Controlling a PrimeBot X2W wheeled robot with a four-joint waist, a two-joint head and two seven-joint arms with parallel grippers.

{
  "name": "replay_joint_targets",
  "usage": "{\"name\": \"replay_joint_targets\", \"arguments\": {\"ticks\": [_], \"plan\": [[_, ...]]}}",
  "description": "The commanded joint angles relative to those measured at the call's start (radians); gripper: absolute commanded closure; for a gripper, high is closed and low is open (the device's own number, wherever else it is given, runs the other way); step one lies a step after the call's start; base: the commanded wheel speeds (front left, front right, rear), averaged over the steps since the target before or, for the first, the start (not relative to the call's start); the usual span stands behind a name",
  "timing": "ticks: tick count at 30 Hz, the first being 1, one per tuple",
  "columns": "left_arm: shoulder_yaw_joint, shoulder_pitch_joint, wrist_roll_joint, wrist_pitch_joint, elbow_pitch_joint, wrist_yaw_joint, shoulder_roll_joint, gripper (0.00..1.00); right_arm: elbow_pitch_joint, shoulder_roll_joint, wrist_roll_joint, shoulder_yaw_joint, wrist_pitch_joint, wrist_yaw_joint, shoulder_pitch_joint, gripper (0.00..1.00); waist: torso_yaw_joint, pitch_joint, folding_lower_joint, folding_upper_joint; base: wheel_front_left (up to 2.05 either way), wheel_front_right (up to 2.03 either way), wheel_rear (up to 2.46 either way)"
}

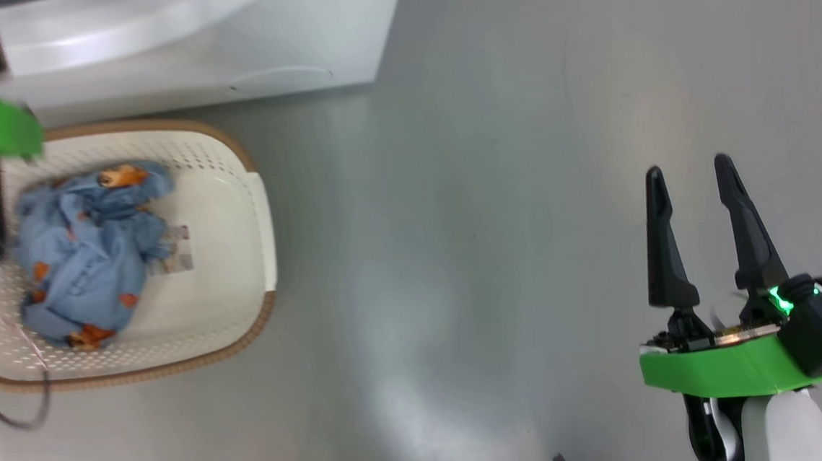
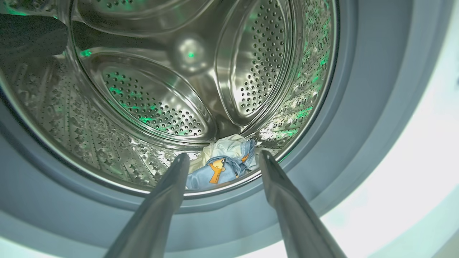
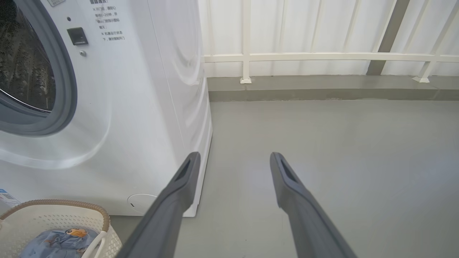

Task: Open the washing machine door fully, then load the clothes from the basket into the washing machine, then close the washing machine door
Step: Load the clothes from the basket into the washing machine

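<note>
Far left on the grey floor (image 1: 452,262), a basket (image 1: 263,249) holding a bundle of blue printed clothes (image 1: 84,251) sits just beside the white washing machine (image 1: 251,31). At the machine's open mouth, the robot's left fingers (image 2: 177,172) are spread wide and empty at the lip of the steel drum (image 2: 154,107). Blue and cream garments (image 2: 222,168) lie at the drum's bottom, close to its front edge. To the right, well apart from the basket, the right fingers (image 1: 663,241) hang wide open over bare floor, gripping nothing. Loading looks part done. The garments lie so near the grey seal (image 2: 358,107) that they could slip out or get pinched when the door shuts. The loose fabric in the basket could also snag on the rim when lifted. White railings (image 3: 322,57) close off the far side.
</note>
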Motion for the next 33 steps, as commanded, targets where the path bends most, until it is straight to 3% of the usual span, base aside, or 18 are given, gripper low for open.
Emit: {"name": "replay_joint_targets", "arguments": {"ticks": [1,4,14,22,33], "plan": [[0.037,0.083,0.002,-0.009,-0.095,0.036,0.034,0.0,-0.018,-0.001,-0.02,0.009,-0.005,0.006,0.041,0.0,0.059,-0.072,0.0001,0.0,0.0,0.0,0.0],[0.042,0.22,0.014,-0.012,-0.222,0.087,0.017,0.0,-0.013,-0.001,-0.032,-0.002,-0.005,0.006,0.062,0.0,0.078,-0.109,0.0001,0.0,0.0,0.0,0.0],[0.074,0.559,0.052,-0.014,-0.47,0.18,-0.046,0.0,0.009,-0.02,-0.053,-0.016,-0.005,0.006,0.126,0.0,0.134,-0.225,0.0001,0.0,0.0,0.0,0.0],[0.068,0.74,0.067,-0.015,-0.49,0.15,-0.126,0.0,0.034,-0.032,-0.068,-0.025,-0.005,0.006,0.217,0.0,0.187,-0.361,0.0001,0.0,0.0,0.0,0.0],[0.054,0.892,0.065,-0.015,-0.415,0.063,-0.183,0.0,0.054,-0.029,-0.07,-0.008,-0.005,0.006,0.334,0.0,0.209,-0.559,0.0001,0.0,0.0,0.0,0.0]]}}
